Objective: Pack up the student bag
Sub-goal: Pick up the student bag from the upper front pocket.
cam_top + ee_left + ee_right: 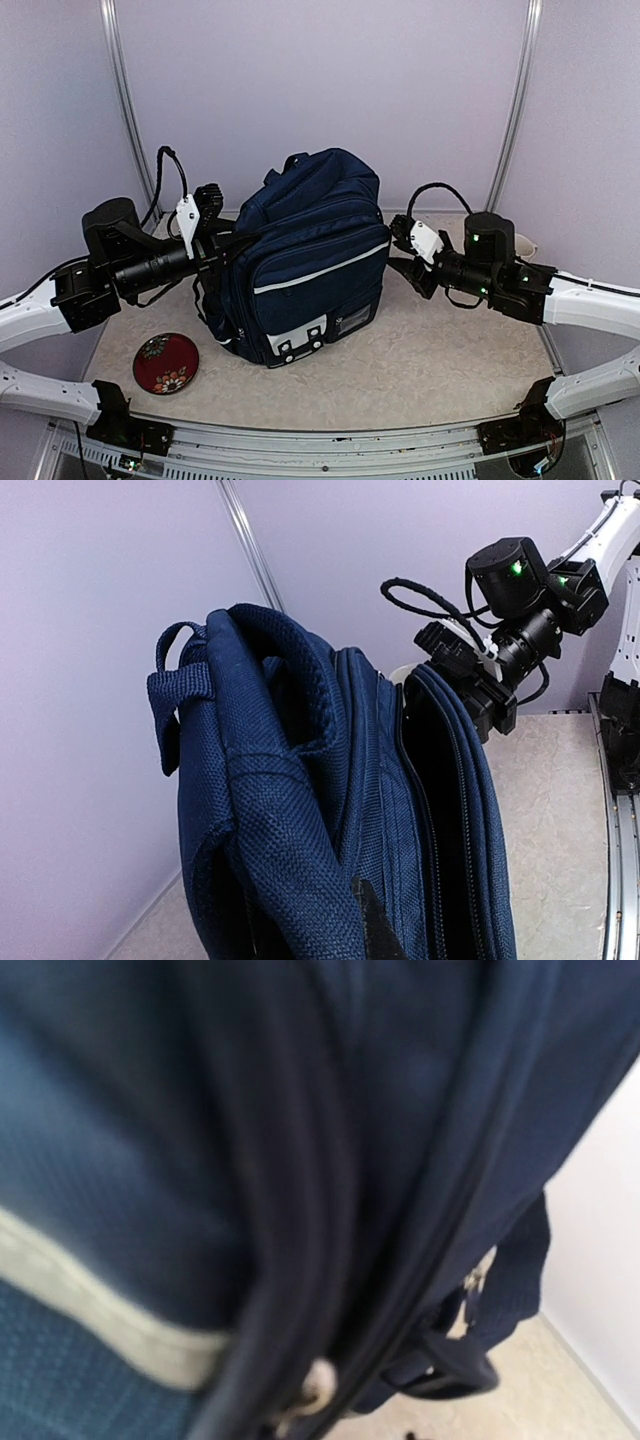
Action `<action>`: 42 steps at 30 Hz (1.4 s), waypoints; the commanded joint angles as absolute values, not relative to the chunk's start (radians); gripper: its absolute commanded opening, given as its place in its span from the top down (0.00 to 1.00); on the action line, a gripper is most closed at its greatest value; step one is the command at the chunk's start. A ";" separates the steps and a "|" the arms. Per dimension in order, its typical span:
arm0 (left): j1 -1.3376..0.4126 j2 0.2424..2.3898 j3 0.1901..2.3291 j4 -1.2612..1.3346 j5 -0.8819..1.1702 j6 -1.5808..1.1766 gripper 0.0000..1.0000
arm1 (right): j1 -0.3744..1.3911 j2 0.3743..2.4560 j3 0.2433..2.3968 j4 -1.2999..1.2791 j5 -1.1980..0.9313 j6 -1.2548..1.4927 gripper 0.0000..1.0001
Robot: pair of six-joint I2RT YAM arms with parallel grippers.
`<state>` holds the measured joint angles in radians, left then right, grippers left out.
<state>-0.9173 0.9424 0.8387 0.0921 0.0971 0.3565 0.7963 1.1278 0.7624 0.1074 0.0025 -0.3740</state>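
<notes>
Left end effector (226,250) pinches the student bag (310,262) (left side).

No legible text anywhere; small label (352,320) on student bag (310,235) unreadable.

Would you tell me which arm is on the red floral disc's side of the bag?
The left arm: the red disc lies near it, left of the student bag; the right arm is across the bag.
</notes>
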 commanded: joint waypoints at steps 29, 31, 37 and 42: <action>-0.945 0.965 0.879 0.039 0.087 0.375 1.00 | 0.799 1.144 0.763 0.258 -0.142 -0.411 0.71; -0.945 0.966 0.879 0.041 0.087 0.380 1.00 | 0.800 1.147 0.752 0.250 -0.157 -0.406 0.70; -0.945 0.977 0.887 0.041 0.093 0.390 1.00 | 0.808 1.161 0.726 0.327 -0.133 -0.366 0.76; -0.945 0.973 0.887 0.038 0.104 0.388 1.00 | 0.811 1.187 0.744 0.363 -0.103 -0.358 0.98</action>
<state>-0.9375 0.9615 0.8612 0.0704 0.0765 0.3668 0.7918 1.1687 0.7326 0.2810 -0.0772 -0.3786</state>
